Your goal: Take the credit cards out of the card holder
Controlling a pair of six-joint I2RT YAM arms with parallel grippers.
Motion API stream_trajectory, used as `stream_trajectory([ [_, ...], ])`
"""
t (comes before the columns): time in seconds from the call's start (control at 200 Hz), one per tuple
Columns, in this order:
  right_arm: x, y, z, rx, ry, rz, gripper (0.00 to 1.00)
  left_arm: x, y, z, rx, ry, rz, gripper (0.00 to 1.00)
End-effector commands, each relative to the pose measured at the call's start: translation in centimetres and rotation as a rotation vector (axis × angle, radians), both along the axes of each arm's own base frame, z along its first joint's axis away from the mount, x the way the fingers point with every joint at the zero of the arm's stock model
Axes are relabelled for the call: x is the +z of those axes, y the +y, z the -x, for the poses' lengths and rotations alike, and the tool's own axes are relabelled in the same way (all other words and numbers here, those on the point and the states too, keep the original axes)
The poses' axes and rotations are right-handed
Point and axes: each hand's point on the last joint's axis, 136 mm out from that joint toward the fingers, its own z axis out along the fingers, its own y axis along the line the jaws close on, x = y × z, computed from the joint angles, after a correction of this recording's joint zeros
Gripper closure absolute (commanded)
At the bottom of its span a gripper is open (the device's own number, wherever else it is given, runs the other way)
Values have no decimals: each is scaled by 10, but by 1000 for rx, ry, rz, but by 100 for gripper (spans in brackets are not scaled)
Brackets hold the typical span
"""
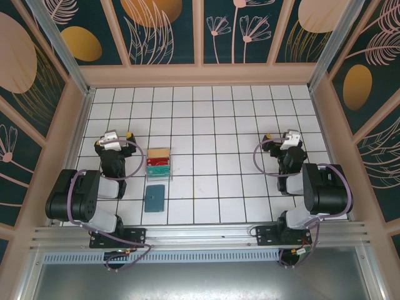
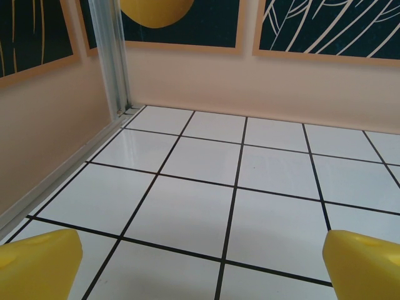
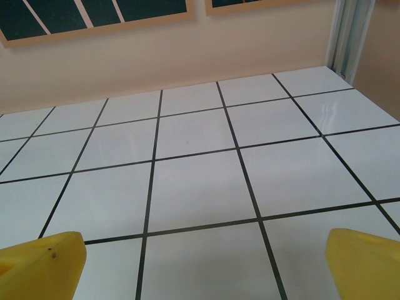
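We are holding the left gripper [image 2: 200, 269] and the right gripper [image 3: 206, 265] wide open, both empty. The flat rectangular teal object is lying just nearer us than the clear plastic card holder.

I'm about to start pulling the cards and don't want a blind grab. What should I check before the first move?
1. Left gripper open: ok, jaws wide apart, nothing between them.
2. Right gripper open: ok, also empty.
3. Card holder uncovered: ok.
4. Credit cards showing at the holder's mouth: cannot tell, too small.
5. Flat teal object apart from the holder: ok, narrow gap.
6. A gripper lined up over the holder: not ok, both stand off to the sides.
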Motion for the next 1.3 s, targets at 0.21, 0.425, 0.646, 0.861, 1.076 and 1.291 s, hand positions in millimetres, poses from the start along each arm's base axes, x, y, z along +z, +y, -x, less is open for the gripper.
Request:
stream_trajectory([
  [0.21,18,-6,-10,-31,6,-19,1,45,16,-16,102,78,22,1],
  [0.425,49,-28,-34,-197,199,-224,1,92,23,4,189,69,289,1],
  [0.646,75,-7,-30,-93,179,-464,1,107,1,21,89,141,400,1],
  [0.861,107,13,-15,-30,38,-433,1,89,-6,30,88,269,447,1],
  [1.076,108,21,-9,-22,138,-529,1,66,-27,37,-8,344,508,1],
  [1.291,115,34,7,54,103,-552,1,21,-53,61,-78,501,651,11],
])
